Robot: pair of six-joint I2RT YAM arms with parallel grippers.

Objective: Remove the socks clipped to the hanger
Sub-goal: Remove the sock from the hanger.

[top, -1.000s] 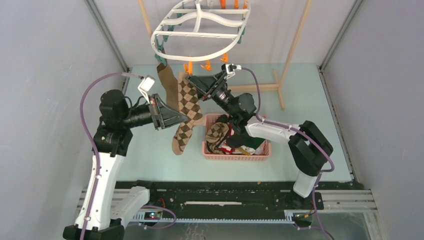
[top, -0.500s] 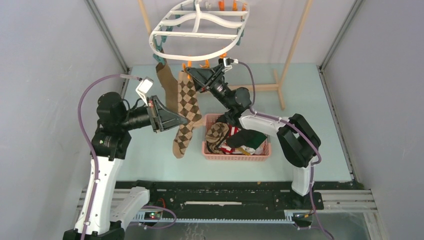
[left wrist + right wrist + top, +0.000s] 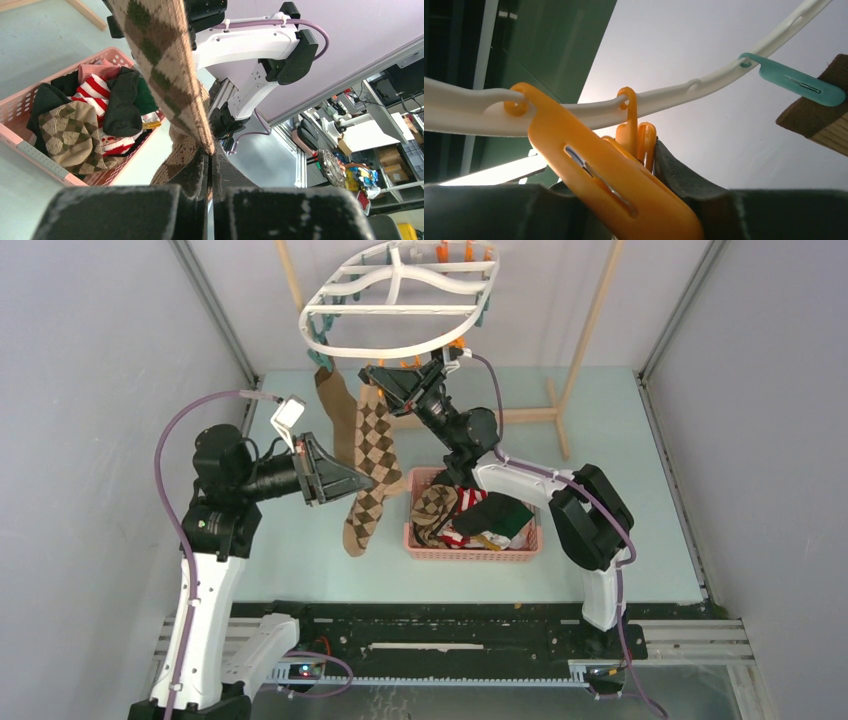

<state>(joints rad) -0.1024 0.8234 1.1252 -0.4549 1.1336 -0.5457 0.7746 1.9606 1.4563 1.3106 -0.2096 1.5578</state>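
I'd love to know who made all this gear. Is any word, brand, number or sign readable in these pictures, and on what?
None can be read.
The white hanger, the orange clothespin, the pink basket and the white robot arm show no lettering.
The cardboard boxes in the background of the left wrist view are too small and blurred to read.

Both arms point(image 3: 200, 590) are white with black joints and purple cables point(image 3: 255, 21). The left gripper point(image 3: 370, 480) and right gripper point(image 3: 385, 375) are black.
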